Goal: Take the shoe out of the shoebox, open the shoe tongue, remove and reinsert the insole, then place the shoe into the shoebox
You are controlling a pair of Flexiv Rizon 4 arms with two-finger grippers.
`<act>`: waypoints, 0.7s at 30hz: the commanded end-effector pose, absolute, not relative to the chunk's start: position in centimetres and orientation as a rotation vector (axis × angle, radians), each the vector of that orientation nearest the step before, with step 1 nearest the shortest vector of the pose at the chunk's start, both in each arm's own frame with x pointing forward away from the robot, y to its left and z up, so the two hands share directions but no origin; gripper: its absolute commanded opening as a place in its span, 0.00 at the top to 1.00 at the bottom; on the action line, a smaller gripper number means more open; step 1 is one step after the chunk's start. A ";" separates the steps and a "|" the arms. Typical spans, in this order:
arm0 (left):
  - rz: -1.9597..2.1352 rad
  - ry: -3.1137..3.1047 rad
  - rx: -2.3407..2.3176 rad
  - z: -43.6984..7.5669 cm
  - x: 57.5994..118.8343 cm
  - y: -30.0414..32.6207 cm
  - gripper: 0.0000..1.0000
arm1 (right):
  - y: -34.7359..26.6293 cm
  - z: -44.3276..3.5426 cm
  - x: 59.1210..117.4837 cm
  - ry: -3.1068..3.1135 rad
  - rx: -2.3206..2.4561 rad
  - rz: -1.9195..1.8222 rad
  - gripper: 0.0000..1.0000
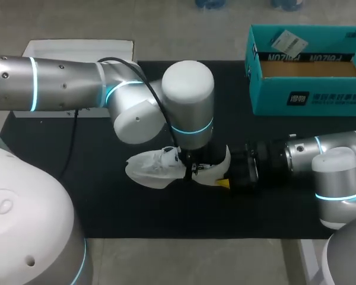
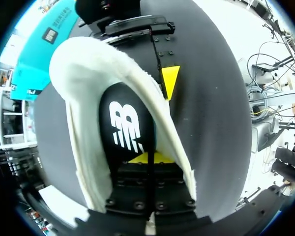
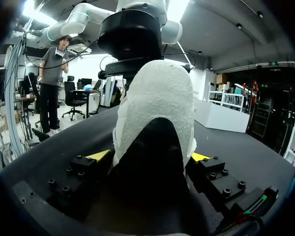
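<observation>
A white shoe (image 1: pixel 154 166) lies on the black mat (image 1: pixel 107 205) in mid-table, toe to the left. My left gripper (image 1: pixel 193 171) points down into its opening. In the left wrist view the gripper (image 2: pixel 148 158) is shut on the middle of the black insole (image 2: pixel 125 123), which carries a white logo, inside the white collar (image 2: pixel 83 98). My right gripper (image 1: pixel 222 168) comes in level from the right. Its fingers stand wide apart and press the heel (image 3: pixel 157 98) from both sides, yellow fingertips (image 3: pixel 99 155) flanking it. One right fingertip (image 2: pixel 169 78) shows beside the shoe.
The teal shoebox (image 1: pixel 305 101) stands open at the back right, with a card inside. A white lid (image 1: pixel 77 46) lies at the back left, partly behind my left arm. The mat's front strip is bare.
</observation>
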State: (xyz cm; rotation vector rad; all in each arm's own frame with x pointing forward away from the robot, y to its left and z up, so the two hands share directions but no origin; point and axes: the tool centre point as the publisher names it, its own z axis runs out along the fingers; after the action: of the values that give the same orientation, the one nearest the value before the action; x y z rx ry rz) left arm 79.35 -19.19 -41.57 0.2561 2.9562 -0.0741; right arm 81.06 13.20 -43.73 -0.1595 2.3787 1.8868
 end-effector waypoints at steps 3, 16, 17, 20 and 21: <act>-0.076 2.936 0.261 -43.5 79.3 -19.3 1.00 | 13.5 -44.5 81.0 2.381 -0.158 1.885 1.00; -0.107 2.866 0.210 -40.4 79.6 -19.6 1.00 | 13.5 -44.5 81.0 2.381 -0.158 1.885 1.00; -0.107 2.860 0.204 -40.3 79.7 -19.6 1.00 | 13.5 -44.5 81.0 2.381 -0.158 1.885 1.00; -0.109 2.847 0.202 -39.8 79.7 -19.5 1.00 | 13.5 -44.5 81.0 2.381 -0.158 1.885 1.00; -0.110 2.846 0.202 -39.6 79.8 -19.5 1.00 | 13.5 -44.5 81.0 2.381 -0.158 1.885 1.00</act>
State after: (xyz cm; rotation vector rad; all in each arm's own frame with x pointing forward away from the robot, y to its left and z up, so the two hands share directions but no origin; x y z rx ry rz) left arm 79.96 -19.87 -40.33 0.2017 2.8517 -0.1064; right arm 81.11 13.12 -43.72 -0.1569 2.3784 1.8866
